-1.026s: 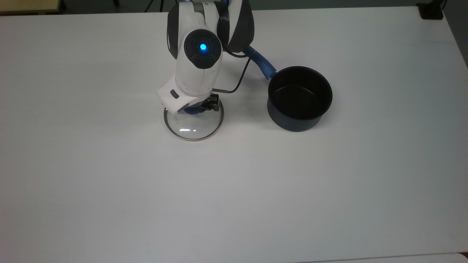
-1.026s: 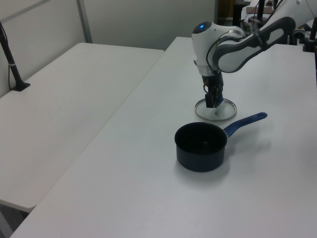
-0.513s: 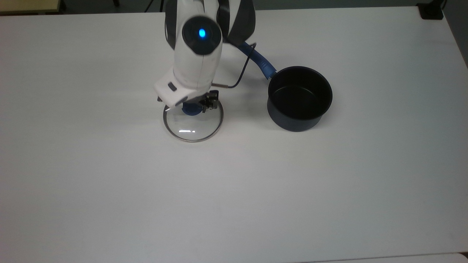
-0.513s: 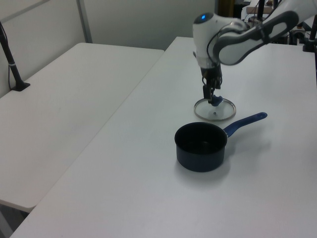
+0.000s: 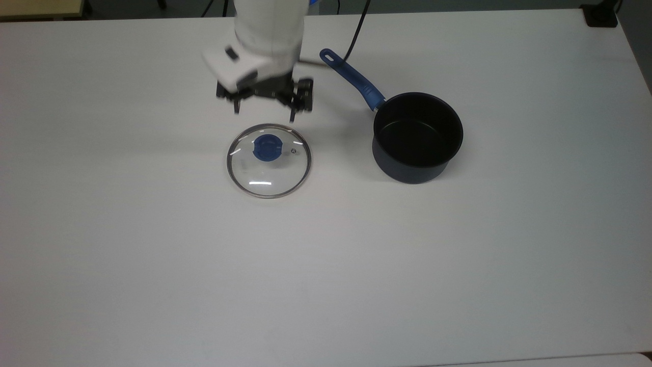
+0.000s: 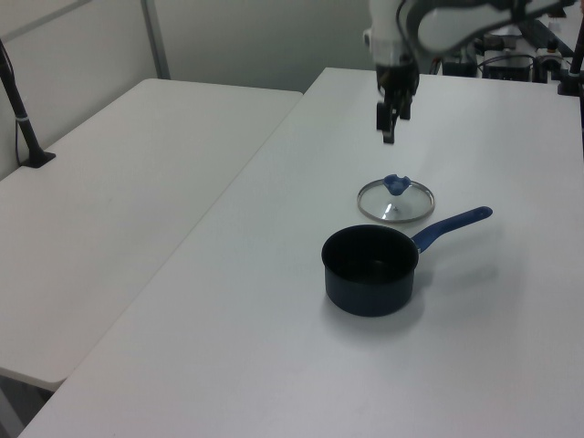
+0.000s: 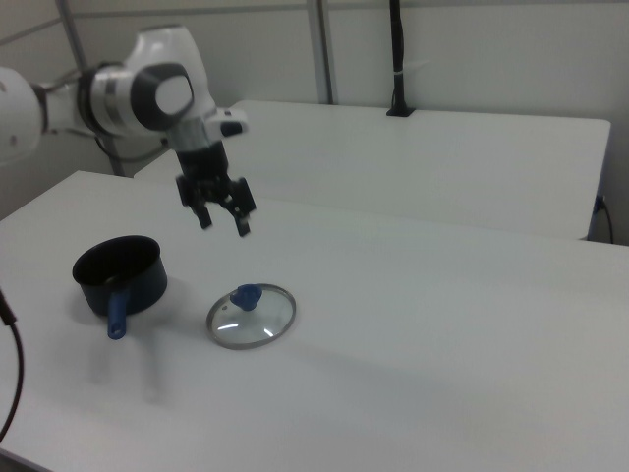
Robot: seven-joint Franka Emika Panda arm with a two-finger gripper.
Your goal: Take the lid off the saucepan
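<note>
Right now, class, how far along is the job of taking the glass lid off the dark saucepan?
Done: the round clear glass lid with the blue knob lies flat on the white table, apart from the dark navy saucepan, whose black inside is uncovered. In hand: nothing; the gripper is open and raised above the table. Left: nothing of the task itself appears to remain.

A white table [image 5: 153, 265] carries the lid [image 5: 268, 160], lying flat, and the uncovered saucepan [image 5: 416, 136], set apart.
</note>
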